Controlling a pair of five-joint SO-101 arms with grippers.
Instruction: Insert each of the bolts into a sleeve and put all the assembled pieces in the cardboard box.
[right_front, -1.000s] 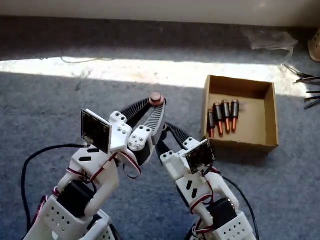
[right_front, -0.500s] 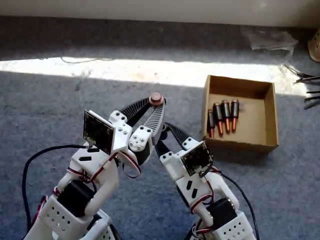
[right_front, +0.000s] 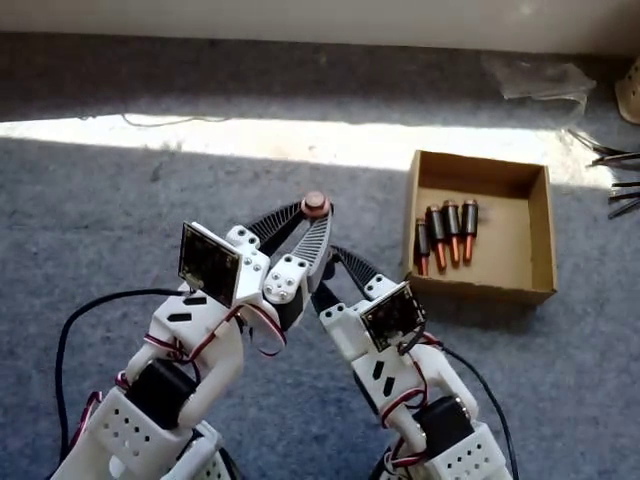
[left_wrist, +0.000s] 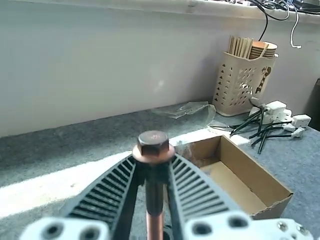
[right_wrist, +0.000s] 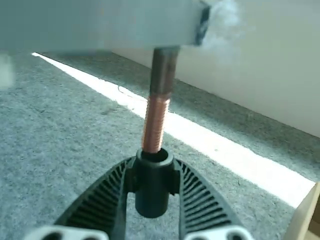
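So at this point everything came down to one lineup. The left gripper (left_wrist: 154, 172) had its jaws clamped shut on the bolt (left_wrist: 153, 145), pinching the shank just under the hex head, so the bolt hung straight down with its copper threaded end pointing at the carpet (right_front: 100, 220). Directly underneath, the right gripper (right_wrist: 151, 167) had its jaws closed snug round the black sleeve (right_wrist: 150, 195), which stood upright with its open mouth facing up. From the right wrist camera the threaded tip sat right at that mouth, maybe barely started in, though I couldn't tell how deep. Both long axes ran vertical and looked pretty much in line, with maybe a hair of lean on the bolt, so I'd guess the next move was simply a straight push along that axis: bolt down, sleeve up, or both. Any sideways drift there and I'd expect the threads to catch on the sleeve's rim. As for where this was happening, the stacked pair sat well short of the cardboard box (right_front: 480, 292), off its side wall on the side away from the clutter by the far wall, with bare carpet between them. The box already had four assembled pieces (right_front: 445, 235) lying side by side against that same near wall. The right gripper sat a bit closer to the box than the left one, so it seemed the handier arm for dropping the finished piece in.
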